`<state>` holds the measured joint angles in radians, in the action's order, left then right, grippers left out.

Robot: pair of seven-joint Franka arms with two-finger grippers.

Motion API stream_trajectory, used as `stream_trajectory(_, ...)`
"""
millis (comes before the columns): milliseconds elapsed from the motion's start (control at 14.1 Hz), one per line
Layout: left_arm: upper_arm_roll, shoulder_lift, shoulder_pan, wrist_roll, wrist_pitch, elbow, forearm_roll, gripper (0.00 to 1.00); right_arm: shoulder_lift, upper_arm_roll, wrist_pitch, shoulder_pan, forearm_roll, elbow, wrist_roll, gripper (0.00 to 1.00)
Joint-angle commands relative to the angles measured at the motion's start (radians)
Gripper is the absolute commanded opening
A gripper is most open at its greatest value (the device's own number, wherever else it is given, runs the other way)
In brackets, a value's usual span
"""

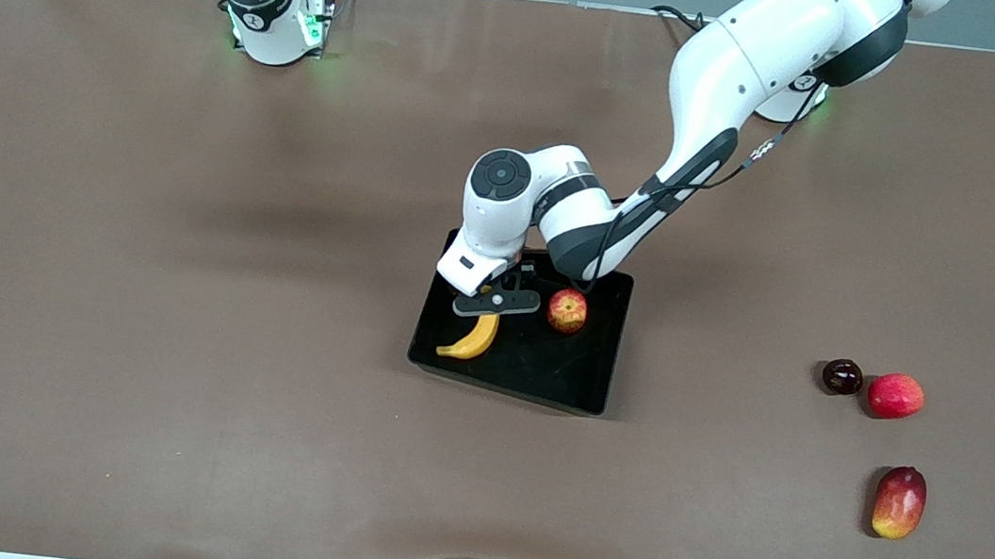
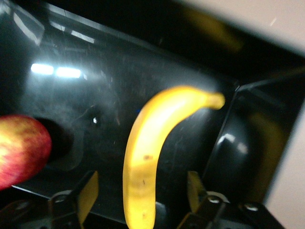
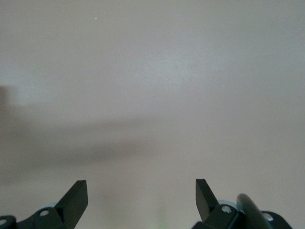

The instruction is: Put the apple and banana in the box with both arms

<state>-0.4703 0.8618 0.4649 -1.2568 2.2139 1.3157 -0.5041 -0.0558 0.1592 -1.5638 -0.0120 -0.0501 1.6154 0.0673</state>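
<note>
The black box (image 1: 542, 382) sits mid-table. The yellow banana (image 1: 473, 338) lies in it at the end toward the right arm. The red-yellow apple (image 1: 567, 311) lies in it beside the banana, toward the left arm's end. My left gripper (image 1: 495, 303) is low over the banana's upper end, open. In the left wrist view its fingers (image 2: 90, 188) stand apart on either side of the banana (image 2: 147, 143), with gaps, and the apple (image 2: 21, 150) and box floor (image 2: 95, 90) also show. My right gripper (image 3: 140, 183) is open and empty over bare table; its fingers show at the left edge of the front view.
Toward the left arm's end of the table lie a dark round fruit (image 1: 842, 376), a smooth pinkish-red fruit (image 1: 895, 396) beside it, and a red-yellow mango (image 1: 899, 502) nearer the front camera. The right arm's base (image 1: 274, 15) stands at the table's back edge.
</note>
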Motion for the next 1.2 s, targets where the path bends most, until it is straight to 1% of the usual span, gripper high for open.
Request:
stream_trajectory(0, 0.013, -0.153, -0.055, -0.015, -0.057, 0.025, -0.004, 1.0, 0.007, -0.004, 0.01, 0.011, -0.01, -0.017, 0.006, 1.0)
stream_trajectory(213, 0.013, -0.288, -0.116, 0.017, -0.175, 0.025, -0.002, 1.0, 0.007, -0.004, 0.01, 0.011, -0.01, -0.017, 0.006, 1.0)
stream_trajectory(283, 0.013, -0.337, -0.13, 0.07, -0.23, 0.025, -0.002, 1.0, 0.007, -0.004, 0.01, 0.011, -0.01, -0.017, 0.006, 1.0)
stream_trajectory(354, 0.012, -0.374, -0.162, 0.155, -0.258, 0.024, 0.012, 1.0, 0.007, -0.004, 0.01, 0.011, -0.01, -0.017, 0.006, 1.0)
stream_trajectory(425, 0.003, -0.407, -0.195, 0.24, -0.281, 0.022, 0.031, 1.0, 0.007, -0.004, 0.01, 0.011, -0.01, -0.017, 0.006, 1.0)
stream_trajectory(496, 0.01, -0.465, -0.221, 0.305, -0.321, 0.025, 0.061, 1.0, 0.007, -0.004, 0.01, 0.011, -0.01, -0.017, 0.006, 1.0)
stream_trajectory(567, 0.01, -0.501, -0.247, 0.342, -0.359, 0.027, 0.076, 1.0, 0.007, -0.004, 0.01, 0.011, -0.01, -0.017, 0.006, 1.0)
stream_trajectory(709, 0.006, -0.553, -0.297, 0.355, -0.452, 0.027, 0.084, 1.0, 0.007, -0.004, 0.01, 0.011, -0.01, -0.017, 0.006, 1.0)
stream_trajectory(850, 0.006, -0.595, -0.328, 0.381, -0.496, 0.027, 0.088, 1.0, 0.007, -0.003, 0.01, 0.011, -0.01, -0.017, 0.006, 1.0)
stream_trajectory(992, 0.013, -0.638, -0.362, 0.425, -0.534, 0.027, 0.13, 1.0, 0.007, -0.003, 0.01, 0.009, -0.01, -0.017, 0.006, 1.0)
stream_trajectory(1134, 0.001, -0.658, -0.437, 0.477, -0.581, 0.027, 0.183, 1.0, 0.007, -0.004, 0.01, 0.009, -0.007, -0.017, 0.006, 1.0)
